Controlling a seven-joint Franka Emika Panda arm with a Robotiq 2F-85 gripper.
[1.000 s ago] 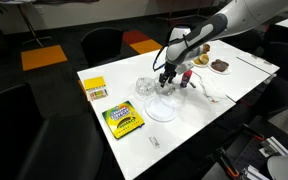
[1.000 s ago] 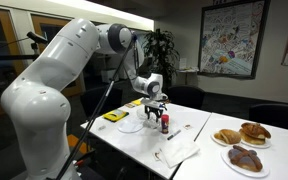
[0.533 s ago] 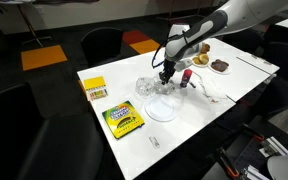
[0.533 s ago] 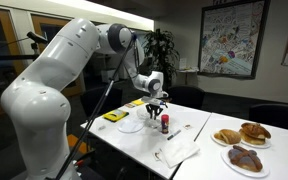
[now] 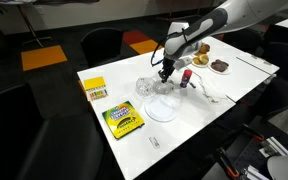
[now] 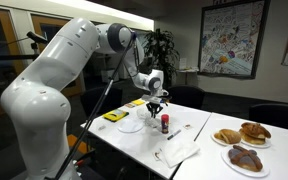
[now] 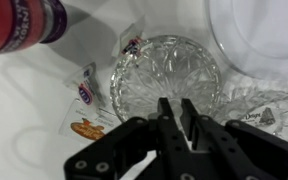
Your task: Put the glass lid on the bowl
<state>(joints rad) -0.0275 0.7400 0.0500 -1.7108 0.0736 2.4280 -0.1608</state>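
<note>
My gripper (image 7: 180, 112), fingers nearly together, grips the near edge of the one lid (image 7: 169, 70). One bowl (image 7: 276, 104) lies just beside the lid, one dish (image 7: 259, 30) beyond. One red bottle (image 7: 19, 22) and three packets (image 7: 88, 92) bear print.
</note>
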